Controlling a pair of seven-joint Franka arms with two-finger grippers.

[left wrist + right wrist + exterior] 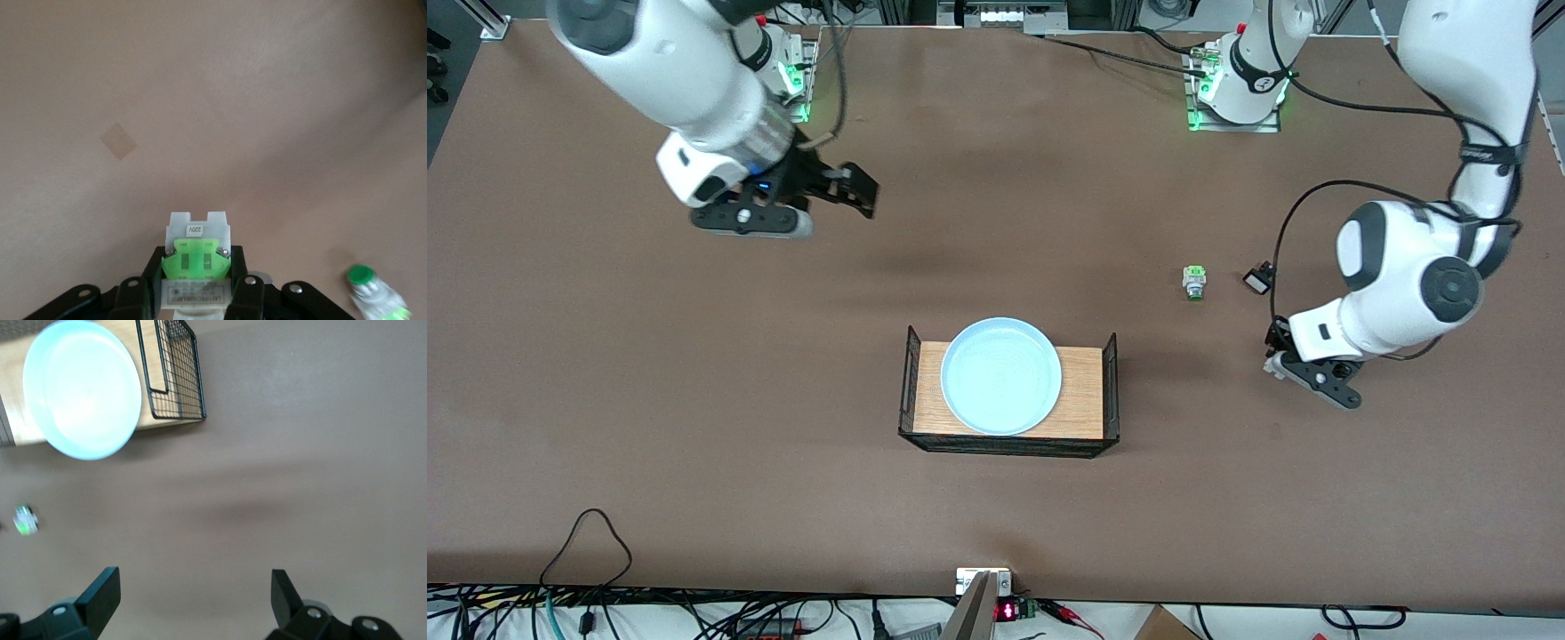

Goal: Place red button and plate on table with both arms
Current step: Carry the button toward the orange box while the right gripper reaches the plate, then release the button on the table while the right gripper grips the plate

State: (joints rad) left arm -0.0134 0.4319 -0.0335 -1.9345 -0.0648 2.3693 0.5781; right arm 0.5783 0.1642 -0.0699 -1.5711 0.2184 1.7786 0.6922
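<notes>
1. The table (649, 427) is a wide, matte brown surface with both robot bases along its top edge as the front camera shows it.
2. The right arm (667, 62) reaches from its base out over the table toward its own end, wrist bent downward. Its end effector (831, 200) hangs high over bare table, fingers (100, 597) spread wide with nothing between them.
3. The left arm (1405, 276) folds down sharply near the edge at its own end, elbow high, wrist pointing down. Its end effector (1303, 373) moves a short way above the table.
4. A light-wood rack (1009, 391) with black wire sides stands mid-table, nearer the front camera's edge than either end effector.
5. The plate (1001, 376), round and pale blue, lies flat on the rack, filling most of its board.
6. The red button (197, 257) is clamped between the left end effector's fingers; the wrist view shows its green block and whitish body, while the red cap is out of sight.
7. A similar switch with a green cap (1193, 283) lies on the table between the rack and the left arm's base.
8. A small black-and-white part (1257, 281) lies just beside that switch, toward the left arm's end.
</notes>
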